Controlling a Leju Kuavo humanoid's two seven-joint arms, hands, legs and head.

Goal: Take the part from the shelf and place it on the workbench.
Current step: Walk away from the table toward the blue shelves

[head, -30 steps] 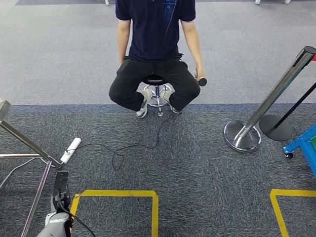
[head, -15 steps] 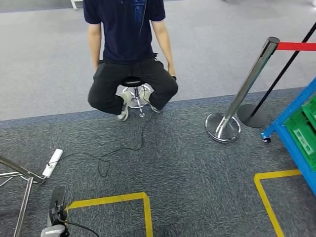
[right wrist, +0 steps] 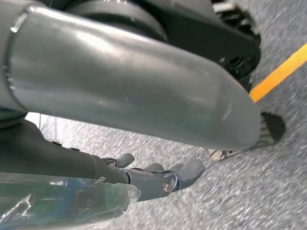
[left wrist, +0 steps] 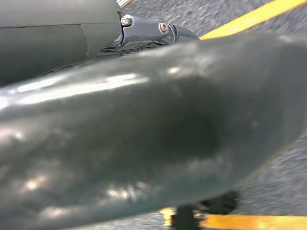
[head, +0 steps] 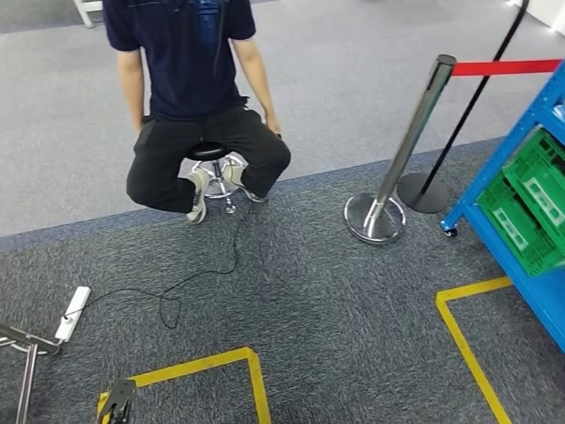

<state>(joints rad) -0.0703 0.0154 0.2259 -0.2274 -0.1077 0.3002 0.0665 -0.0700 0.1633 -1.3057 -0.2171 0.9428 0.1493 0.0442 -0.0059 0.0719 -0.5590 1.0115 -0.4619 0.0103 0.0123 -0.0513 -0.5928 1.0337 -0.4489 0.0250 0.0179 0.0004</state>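
At 3 o'clock stands the blue shelf [head: 533, 265] with green crates [head: 526, 208]; the part itself can't be made out. Right hand [right wrist: 159, 179] hangs over carpet, fingers loosely extended, holding nothing. Left hand [head: 118, 402] at 7 o'clock, finger state unclear. Person [head: 193, 97] sits at 11 o'clock. Best to square up to the shelf first, clear of the stanchion [head: 393, 168].

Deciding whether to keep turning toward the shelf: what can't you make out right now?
- Blue shelf: cut off by the head view's right edge; part not identifiable among the green crates.
- Left hand: mostly hidden behind a blurred dark cover in the left wrist view.
- Right hand: partly hidden, but fingers loosely open, holding nothing.
- Workbench: not identifiable.
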